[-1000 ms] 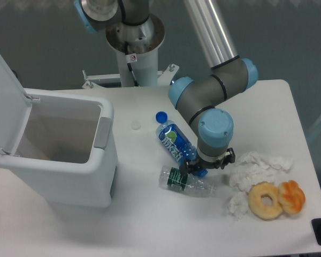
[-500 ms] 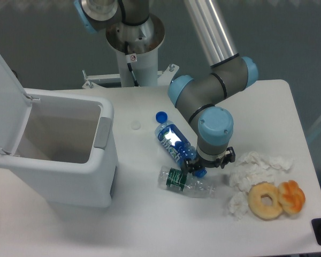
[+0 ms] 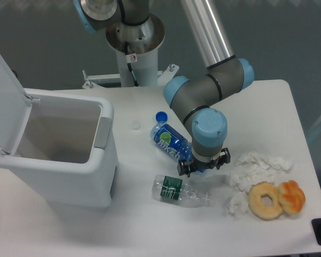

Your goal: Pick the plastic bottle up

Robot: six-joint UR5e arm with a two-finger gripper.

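Camera: plastic bottle [image 3: 168, 139] slants upper-left to lower-right, base end under open gripper [image 3: 195, 166].

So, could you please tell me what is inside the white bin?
The white bin, lid open, shows only bare inner walls; its near wall hides the bottom, so contents there cannot be ruled out.

The arm [image 3: 206, 91] is built of grey jointed housings closed with light blue round caps, joined by a polished silver tube. A white column with a small red-and-white sticker is seen at its base. The gripper [image 3: 202, 165] is black, beneath the nearest blue cap.
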